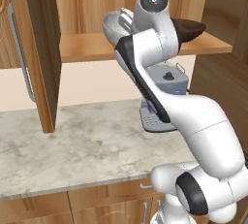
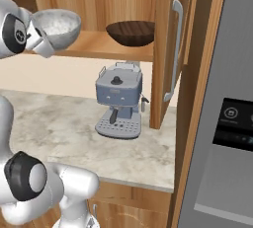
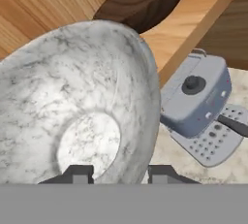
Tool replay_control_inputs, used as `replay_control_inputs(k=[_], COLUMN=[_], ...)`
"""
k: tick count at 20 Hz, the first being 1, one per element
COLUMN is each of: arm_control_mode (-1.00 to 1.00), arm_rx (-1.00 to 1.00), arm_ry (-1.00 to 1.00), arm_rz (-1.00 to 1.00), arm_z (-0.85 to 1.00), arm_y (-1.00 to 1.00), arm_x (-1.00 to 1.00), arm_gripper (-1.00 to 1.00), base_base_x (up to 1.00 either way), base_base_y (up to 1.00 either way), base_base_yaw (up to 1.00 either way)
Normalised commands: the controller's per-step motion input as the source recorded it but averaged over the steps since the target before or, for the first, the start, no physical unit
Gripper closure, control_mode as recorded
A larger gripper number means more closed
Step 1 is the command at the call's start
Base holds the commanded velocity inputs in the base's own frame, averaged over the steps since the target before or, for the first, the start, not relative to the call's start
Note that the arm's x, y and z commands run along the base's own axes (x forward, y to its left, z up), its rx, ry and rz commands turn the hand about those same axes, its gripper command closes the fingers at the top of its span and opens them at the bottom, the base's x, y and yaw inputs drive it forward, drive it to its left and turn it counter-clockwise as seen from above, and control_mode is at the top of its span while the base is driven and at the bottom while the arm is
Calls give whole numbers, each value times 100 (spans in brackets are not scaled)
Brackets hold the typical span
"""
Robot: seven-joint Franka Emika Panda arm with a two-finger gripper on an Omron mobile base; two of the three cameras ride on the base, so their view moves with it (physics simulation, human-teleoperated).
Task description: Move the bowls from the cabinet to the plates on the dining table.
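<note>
- On the open cabinet [image 2: 165, 49] shelf, only the brown bowl stands; the marbled bowl [image 2: 55, 25] is tilted and lifted off it at the gripper, the brown bowl [image 2: 131, 32] farther along, near the open right-hand door.
- Gripper [image 3: 118, 173]: raised to shelf height at the near rim of the marbled bowl. In the hand view the two finger tips [image 3: 80, 173] straddle that rim, one inside the bowl and one outside; the jaws stand partly open, narrow about the wall. Whether the pads actually press the wall cannot be told.
- Marbled bowl, left base view [image 1: 112, 25]: mostly hidden behind the arm's wrist, its pale side showing at shelf level.
- Brown bowl, left base view [image 1: 190, 29]: its dark edge projects from behind the arm, resting on the shelf board.
- Coffee machine [image 2: 118, 104]: grey, upright on the marble counter [image 1: 72, 140] beneath the shelf, below the gap between the two bowls.
- Cabinet doors: both swung open, each with a long silver bar handle [image 2: 175, 49].
</note>
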Motion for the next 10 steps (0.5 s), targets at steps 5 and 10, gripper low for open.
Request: replay_control_inputs(k=[5,10], arm_control_mode=[-100,-100], arm_rx=[0,0], arm_ry=[12,17], arm_rz=[-13,-12], arm_z=[1,-1], arm_y=[-24,-21], arm_x=[-100,-100], arm_gripper=[100,100], base_base_x=[0,0], base_base_y=[0,0], base_base_yaw=[0,0])
